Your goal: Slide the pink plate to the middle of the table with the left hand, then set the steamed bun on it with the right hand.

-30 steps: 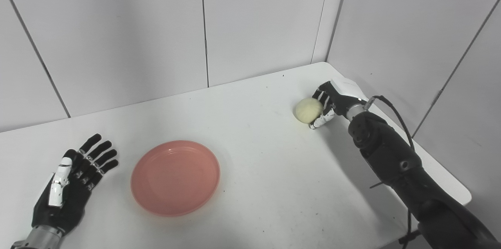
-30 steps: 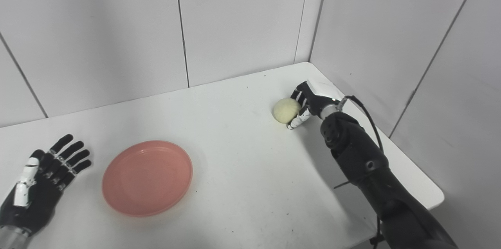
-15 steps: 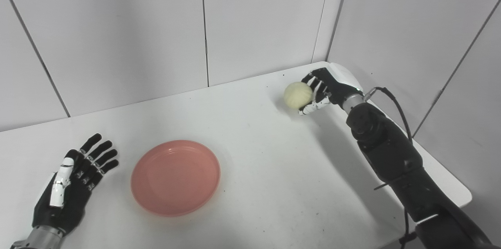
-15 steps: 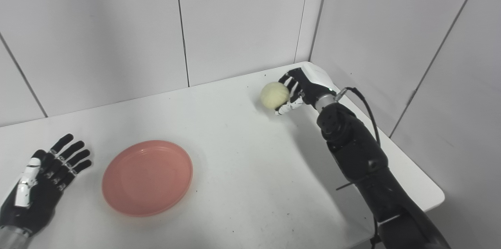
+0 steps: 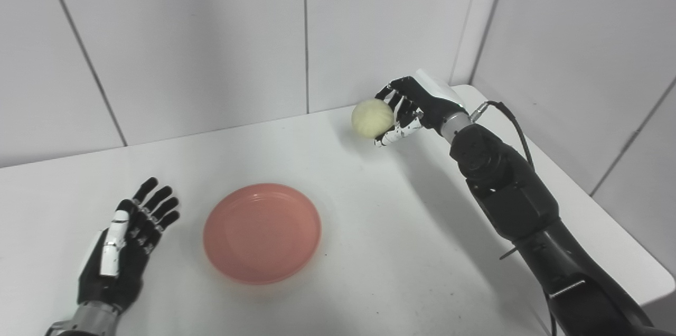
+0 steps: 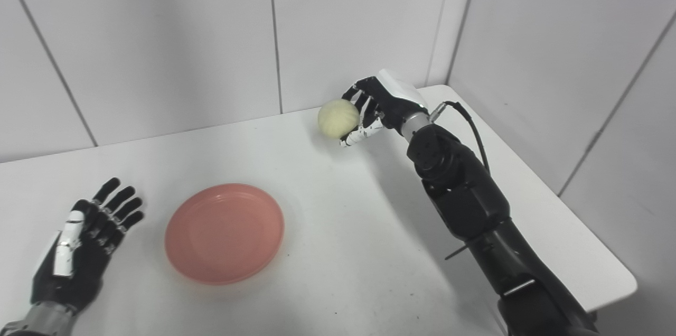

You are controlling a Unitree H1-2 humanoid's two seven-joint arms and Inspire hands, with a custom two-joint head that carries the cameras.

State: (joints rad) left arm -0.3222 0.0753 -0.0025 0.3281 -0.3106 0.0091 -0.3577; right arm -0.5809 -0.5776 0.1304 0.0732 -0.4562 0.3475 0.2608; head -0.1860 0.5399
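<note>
The pink plate [image 5: 262,232] lies flat on the white table [image 5: 380,251], left of centre. My left hand [image 5: 124,243] rests open on the table just to the plate's left, fingers spread, not touching it. The pale yellow steamed bun [image 5: 372,119] is held in the air over the table's far side, near the back wall. My right hand [image 5: 409,110] is shut on the bun from its right side, thumb below it. In the right eye view the bun [image 6: 338,119] and right hand [image 6: 377,105] appear the same, well to the right of and beyond the plate [image 6: 224,233].
White panelled walls close off the back and right of the table. The table's right edge [image 6: 591,251] and near right corner lie beyond my right forearm [image 5: 507,193]. A black cable [image 5: 512,119] loops off the right wrist.
My right hand has lifted the bun off the table and carried it leftward. The camera has shifted, moving the whole scene right in the picture. The left hand and plate have stayed put.
</note>
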